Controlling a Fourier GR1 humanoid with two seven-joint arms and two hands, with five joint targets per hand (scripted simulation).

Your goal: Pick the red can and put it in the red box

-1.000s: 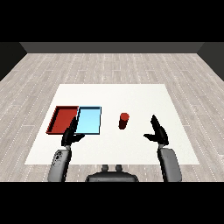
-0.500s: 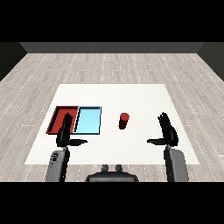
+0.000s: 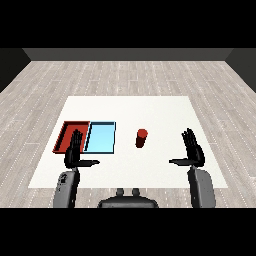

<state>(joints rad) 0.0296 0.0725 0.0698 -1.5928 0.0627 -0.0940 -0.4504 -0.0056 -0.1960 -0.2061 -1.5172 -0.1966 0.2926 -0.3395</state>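
Note:
A red can [image 3: 142,138] stands upright near the middle of the white table [image 3: 150,110]. The red tray [image 3: 66,132] lies at the left, with the light blue tray [image 3: 100,137] touching its right side. My right hand [image 3: 192,150] is raised to the right of the can, well apart from it, fingers straight and thumb pointing toward the can. My left hand [image 3: 74,152] is raised in front of the red tray, fingers straight, thumb pointing right. It covers the tray's near edge. Neither hand holds anything.
Both trays hold nothing. Grey plank floor [image 3: 130,75] surrounds the table on all sides.
My right hand has moved outward to the right and risen, away from the can. My left hand has shifted a little left and up over the red tray's near edge.

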